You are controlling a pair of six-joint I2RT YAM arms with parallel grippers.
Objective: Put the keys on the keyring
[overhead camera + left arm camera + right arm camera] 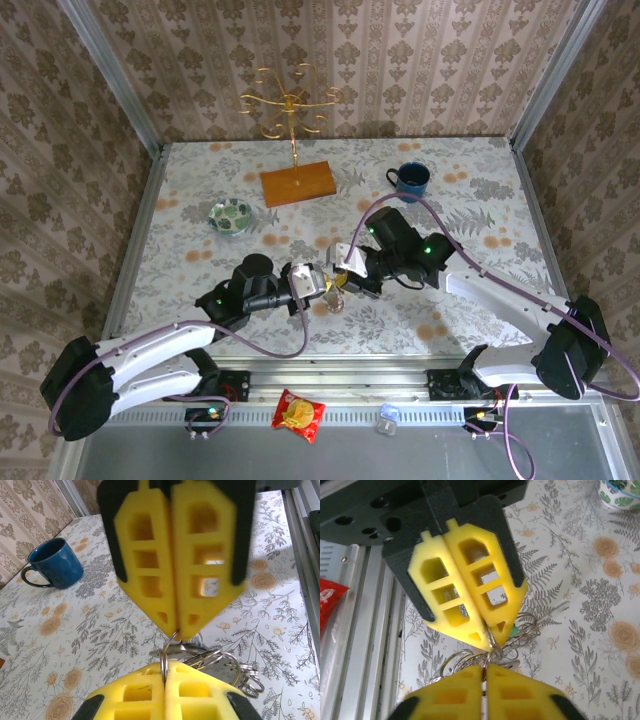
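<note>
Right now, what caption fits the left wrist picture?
Left gripper and right gripper, both shut, pinch tangled silver wire rings; blue mug behind.

worktop [180, 240] white, grey fern and orange flower print | mug [55, 562] dark blue | bowl [231, 216] green leaf pattern | jaws yellow, black-backed | metal rings [205, 656] silver | packet [299, 413] red

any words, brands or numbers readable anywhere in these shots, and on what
None can be read.
Red snack packet on the near rail: yellow logo and print, too small and blurred to read.
Small blue-and-white item beside it: too small to tell.
Blue mug: plain, no lettering on the side that shows.
</note>
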